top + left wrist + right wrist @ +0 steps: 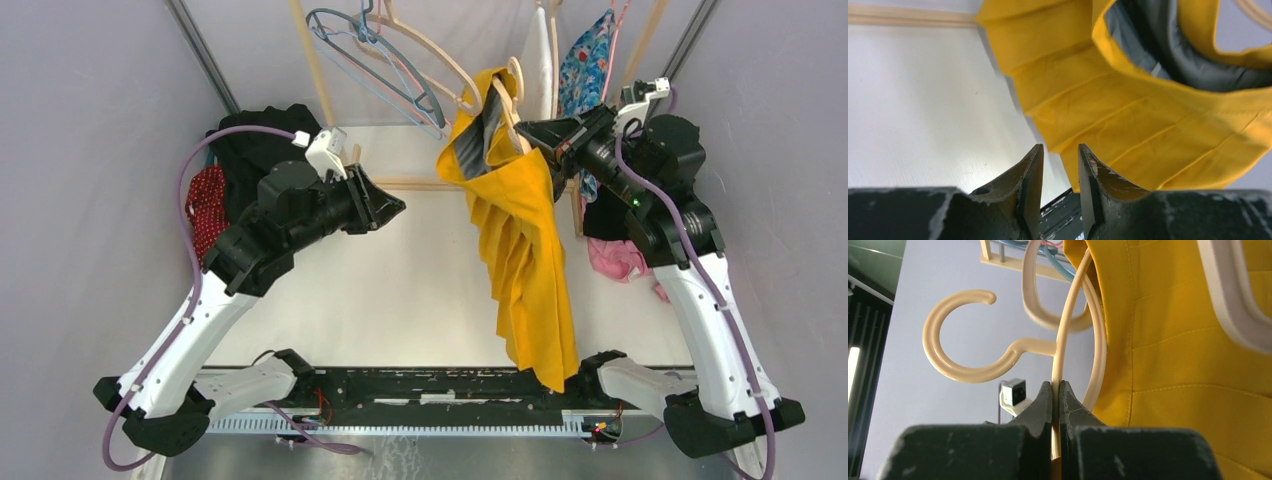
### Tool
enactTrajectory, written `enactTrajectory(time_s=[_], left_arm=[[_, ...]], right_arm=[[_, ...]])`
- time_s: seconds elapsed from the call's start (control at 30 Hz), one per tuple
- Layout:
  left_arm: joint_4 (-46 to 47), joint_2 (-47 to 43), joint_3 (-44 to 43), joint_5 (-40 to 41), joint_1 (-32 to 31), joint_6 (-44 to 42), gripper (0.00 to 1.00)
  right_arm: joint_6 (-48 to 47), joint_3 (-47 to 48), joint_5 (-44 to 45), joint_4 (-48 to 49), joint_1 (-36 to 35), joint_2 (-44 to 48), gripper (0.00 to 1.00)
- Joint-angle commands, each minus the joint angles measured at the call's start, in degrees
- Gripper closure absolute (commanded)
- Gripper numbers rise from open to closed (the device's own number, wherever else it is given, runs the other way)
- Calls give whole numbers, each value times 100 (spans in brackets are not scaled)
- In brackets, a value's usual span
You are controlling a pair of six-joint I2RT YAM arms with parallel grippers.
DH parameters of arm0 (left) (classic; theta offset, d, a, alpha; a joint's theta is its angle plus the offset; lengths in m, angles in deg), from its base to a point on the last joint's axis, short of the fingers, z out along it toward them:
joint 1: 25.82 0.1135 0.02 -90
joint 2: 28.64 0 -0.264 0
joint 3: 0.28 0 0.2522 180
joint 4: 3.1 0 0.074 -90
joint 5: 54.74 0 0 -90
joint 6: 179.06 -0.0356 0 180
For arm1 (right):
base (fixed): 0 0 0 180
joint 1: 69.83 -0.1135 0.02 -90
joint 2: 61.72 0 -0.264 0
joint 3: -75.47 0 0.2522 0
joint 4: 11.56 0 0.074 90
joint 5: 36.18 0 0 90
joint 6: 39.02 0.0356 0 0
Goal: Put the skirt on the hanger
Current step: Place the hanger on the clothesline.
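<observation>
Skirt (520,250): yellow, pleated, grey lining showing inside the open waist; it hangs by its waistband from the cream hanger (963,371) at the back right of the table (400,290), and in the top view its folds run down towards the base of the right arm. We cannot tell whether the hem touches the table. Right claw (1056,385): closed on the hanger, its thin cream rod pinched between the two tips, just below where the hook branches off to the left; yellow cloth lies just beside the rod on the right. The hook is free of any rail in the wrist view. Left claw (1060,150): jaws a narrow gap apart, nothing between them, pointed at the pleats and near the cloth but not touching it; in the top view it sits left of the skirt, over the middle of the table. Spare hangers (345,22), blue and pink, hang at the back, above a wooden rail (400,183). Behind the left arm we note black cloth (250,140) and red cloth (207,205); behind the right arm, a flowered garment (585,60) and pink cloth (615,258)
</observation>
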Motion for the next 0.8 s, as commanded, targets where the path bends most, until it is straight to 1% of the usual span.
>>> enactTrajectory(time_s=[0.0,0.13,0.2,0.43,0.63,0.77], left_arm=[[-114,-304,135,174,36,261,62],[-404,-398,64,390,36,176,62],[-492,-411,48,477,33,152,62],[-478,-519,219,471,36,137,62],[-512,-487,335,460,40,66,62],[-520,-528,379,487,35,64,62]], right_arm=[[266,414,-174,1653,21,-258,99],[424,502,-237,2033,20,-669,99],[459,786,-277,2098,20,-918,99],[269,1923,-291,1646,23,-1562,99],[238,2434,-255,1544,49,-1822,99],[307,2728,-210,1652,59,-2126,99]])
